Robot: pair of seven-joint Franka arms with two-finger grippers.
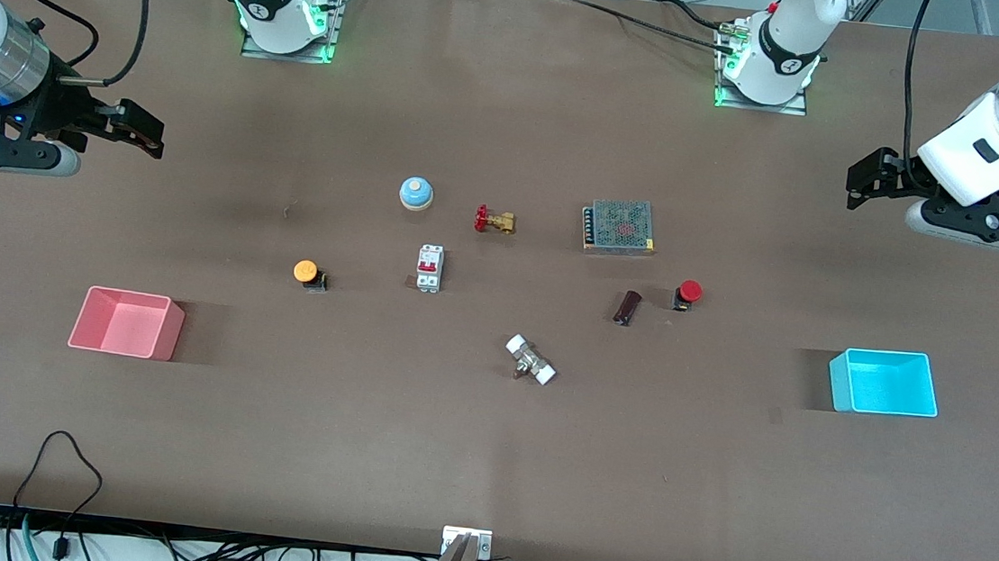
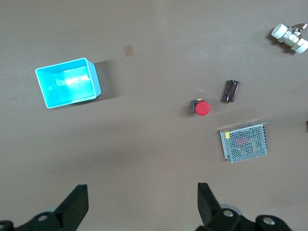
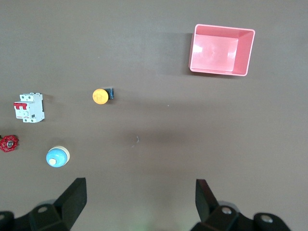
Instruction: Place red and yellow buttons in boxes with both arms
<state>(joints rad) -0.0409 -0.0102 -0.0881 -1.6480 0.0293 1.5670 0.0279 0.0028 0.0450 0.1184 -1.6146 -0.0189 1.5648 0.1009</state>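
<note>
Nearest the front camera lies the white fitting [image 1: 530, 361], no concern of ours; both bins sit about level with it, the pink bin [image 1: 126, 323] toward the right arm's end and the cyan bin [image 1: 885, 382] toward the left arm's end, each empty.

We judge the task unstarted: both buttons rest on the table [image 1: 484, 460]. Our right gripper [image 1: 138, 128] hangs over bare table at its own end, jaws wide and holding nothing. From its wrist view, the yellow button [image 3: 100, 95] lies well ahead of the spread fingers [image 3: 72, 199], and the pink bin [image 3: 222, 50] farther ahead again. Our left gripper [image 1: 865, 179] hangs likewise at its end, jaws wide and empty; the red button [image 2: 201, 107] lies ahead of its fingers [image 2: 208, 204], with the cyan bin [image 2: 68, 82] ahead too, well apart from the button.

Next, we think, each arm must travel inward and descend over its button, jaws straddling the cap. The red button has a dark cylinder [image 1: 627, 307] just beside it, which we should avoid.
</note>
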